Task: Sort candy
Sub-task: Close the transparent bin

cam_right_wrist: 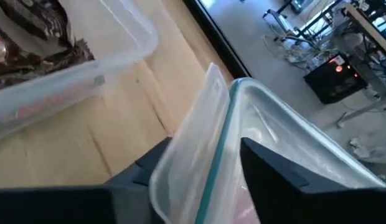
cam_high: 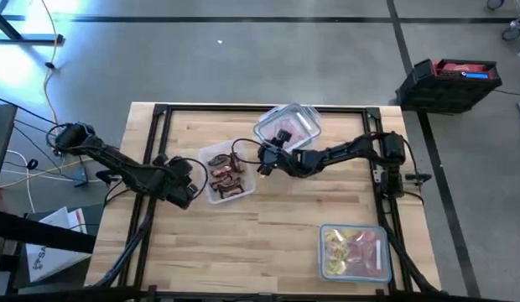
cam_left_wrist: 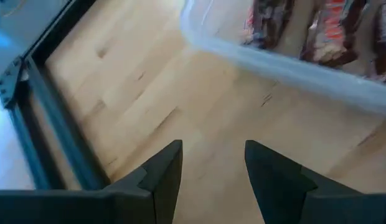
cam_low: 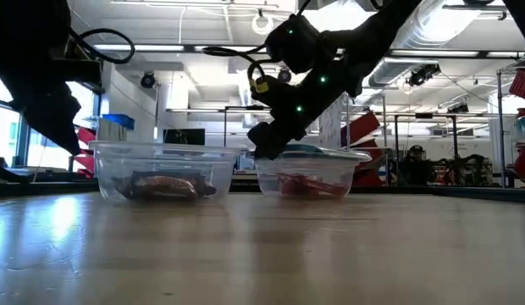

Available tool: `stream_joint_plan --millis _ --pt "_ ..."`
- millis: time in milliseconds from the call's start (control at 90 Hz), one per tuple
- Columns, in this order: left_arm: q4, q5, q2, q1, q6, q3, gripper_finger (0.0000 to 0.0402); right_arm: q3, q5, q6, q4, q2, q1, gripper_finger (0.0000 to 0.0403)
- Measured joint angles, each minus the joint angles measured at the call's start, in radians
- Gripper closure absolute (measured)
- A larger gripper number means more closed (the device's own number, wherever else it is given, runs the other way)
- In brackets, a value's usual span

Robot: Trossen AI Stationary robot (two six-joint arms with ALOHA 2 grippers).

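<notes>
Currently my right gripper (cam_right_wrist: 202,165) pinches the lid (cam_high: 285,124) of the red-candy container (cam_low: 312,174), probably to seat it, red candy (cam_low: 309,186) beneath me; left gripper (cam_left_wrist: 211,168) waits spread beside the chocolates (cam_high: 226,174).

Candy – brown bars (cam_high: 226,176), red pkts (cam_high: 283,132), yellow/pink pkts (cam_high: 352,250) – in containers.

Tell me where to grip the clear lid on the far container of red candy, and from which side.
Grip the lid by the raised edge toward the table's middle, coming from the side facing the brown-candy container. It sits tilted on the far container, so that thin edge stands free for two fingers. The right gripper is already there, its fingers straddling that edge. The left gripper waits open beside the brown-candy container.
</notes>
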Motion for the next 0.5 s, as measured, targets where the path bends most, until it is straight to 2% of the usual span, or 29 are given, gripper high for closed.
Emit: stream_joint_plan --millis 167,222,367,500 --pt "0.177 0.160 -0.001 0.000 0.097 -0.036 0.0243 0.003 0.007 0.068 0.010 -0.003 0.008 0.0373" --pt "0.232 0.191 -0.001 0.000 0.128 -0.052 0.0243 0.018 0.012 0.070 0.009 -0.004 0.016 0.0393" --pt "0.329 0.236 -0.001 0.003 0.204 -0.098 0.0243 0.088 0.013 0.010 0.008 -0.004 0.054 0.0397" --pt "0.344 0.223 -0.001 0.018 0.245 -0.125 0.0243 0.170 -0.053 -0.061 0.009 -0.004 0.097 0.0401"
